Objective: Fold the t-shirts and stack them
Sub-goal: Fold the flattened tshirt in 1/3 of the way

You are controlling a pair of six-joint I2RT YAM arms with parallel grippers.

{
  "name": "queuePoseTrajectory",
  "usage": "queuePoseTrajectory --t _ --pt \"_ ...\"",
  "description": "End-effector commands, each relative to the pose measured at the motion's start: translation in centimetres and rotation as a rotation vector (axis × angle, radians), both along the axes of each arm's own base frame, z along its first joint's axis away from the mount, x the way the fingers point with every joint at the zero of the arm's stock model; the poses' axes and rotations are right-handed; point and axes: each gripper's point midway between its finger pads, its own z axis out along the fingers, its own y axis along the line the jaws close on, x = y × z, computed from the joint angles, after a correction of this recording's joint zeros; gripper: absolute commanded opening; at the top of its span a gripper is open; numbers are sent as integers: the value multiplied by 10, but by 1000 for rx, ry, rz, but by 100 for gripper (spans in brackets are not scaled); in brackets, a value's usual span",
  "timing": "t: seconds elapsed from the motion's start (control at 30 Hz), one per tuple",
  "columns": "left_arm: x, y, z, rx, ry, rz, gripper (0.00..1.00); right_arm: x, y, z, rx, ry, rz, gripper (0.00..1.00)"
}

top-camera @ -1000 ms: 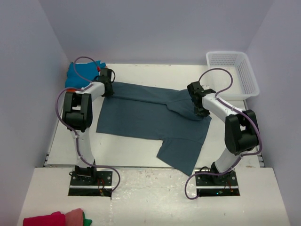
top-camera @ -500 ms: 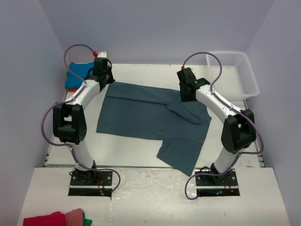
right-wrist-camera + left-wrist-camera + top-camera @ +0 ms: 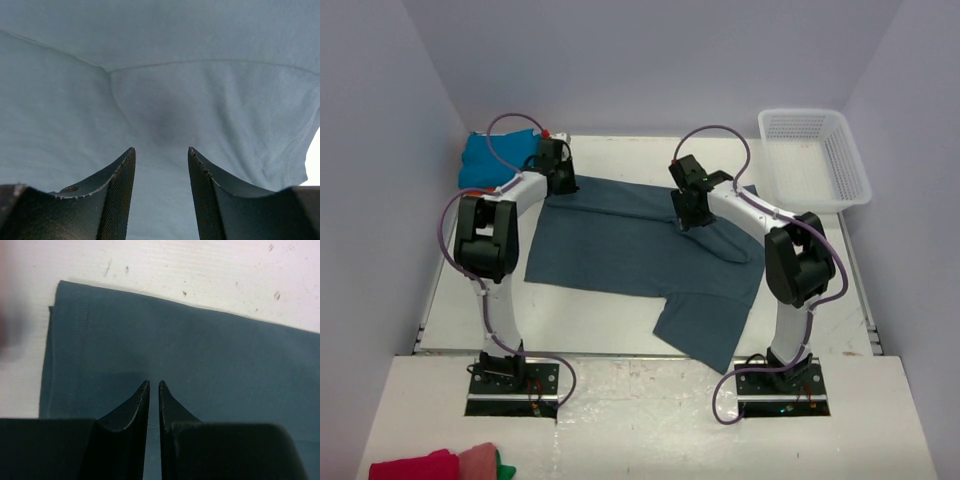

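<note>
The large slate-blue t-shirt (image 3: 630, 250) lies with its far side folded over on the white table. The turquoise t-shirt (image 3: 485, 155) is bunched at the far left back corner. The orange t-shirt shows only as a thin edge beneath the turquoise one. My left gripper (image 3: 562, 186) is over the slate-blue shirt's far left corner. In the left wrist view its jaws (image 3: 154, 384) stand nearly together with only a thin slit and nothing between them, above the cloth (image 3: 200, 345). My right gripper (image 3: 686, 215) is over the shirt's far middle, open and empty (image 3: 161, 150), above a sleeve seam (image 3: 165, 65).
A white mesh basket (image 3: 815, 155) stands at the back right corner. Red and pink cloth (image 3: 435, 465) lies on the near ledge at bottom left. Bare table (image 3: 210, 270) shows beyond the shirt's far edge. Walls close in on both sides.
My left gripper has come off the turquoise shirt area to the slate-blue shirt's far left corner. My right gripper has moved left along the shirt's far edge. The shirt lies as before.
</note>
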Motion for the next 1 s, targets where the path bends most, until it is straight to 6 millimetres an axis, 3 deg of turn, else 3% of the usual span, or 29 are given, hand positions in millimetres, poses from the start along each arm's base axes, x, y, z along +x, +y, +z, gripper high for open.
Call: queuePoseTrajectory --t 0.0,0.4,0.8,0.97 --pt "14 -14 5 -46 -51 -57 13 -5 -12 -5 -57 18 9 48" --pt "17 -19 -27 -81 -1 -58 15 -30 -38 -28 -200 82 -15 47" --pt "16 -14 -26 -104 -10 -52 16 -22 -46 -36 -270 72 -60 41" --pt "14 -15 -31 -116 -3 -55 16 -16 -44 -40 -279 70 -67 32"
